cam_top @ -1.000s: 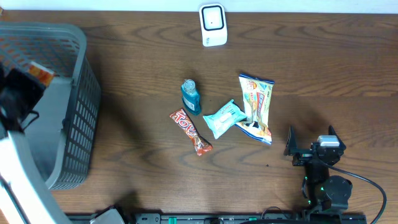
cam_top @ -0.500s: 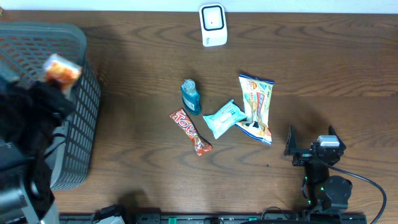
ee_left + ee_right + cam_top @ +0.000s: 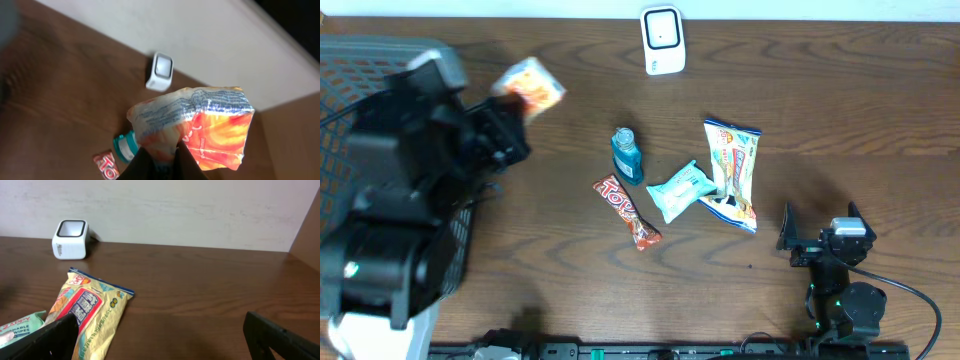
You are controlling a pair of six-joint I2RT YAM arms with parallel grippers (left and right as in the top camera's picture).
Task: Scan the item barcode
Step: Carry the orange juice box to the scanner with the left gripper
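- Dark wooden table [image 3: 840, 100] against a pale wall; a grey mesh basket [image 3: 360, 60] sits at its left edge.
- Left gripper [image 3: 160, 156]: the jaws are pinched together on the lower edge of an orange snack packet [image 3: 200, 120]. The packet stands up from the fingers, crumpled, clear of the table.
- From overhead the packet [image 3: 528, 88] hangs in the air just right of the basket, left of the middle of the table and toward the far side.
- A white barcode scanner [image 3: 662, 40] stands at the far edge of the table, well to the right of the packet and a little farther back. In the left wrist view it [image 3: 160, 71] shows just beyond the packet's top corner.
- Nearer, in the middle of the table, lie a teal bottle [image 3: 627, 155], a red candy bar [image 3: 627, 212], a pack of wipes [image 3: 682, 190] and a yellow snack bag [image 3: 732, 172], all untouched.
- Right gripper [image 3: 822, 228]: parked at the near right, fingers spread wide, holding nothing.
- Step in hand, as I judge it: the packet is lifted and on its way to the other items on the table, and the scan is not yet done.
- The next move calls for travel right and nearer, then lowering the packet and letting go of it by the other items. I cannot tell which face carries the barcode.
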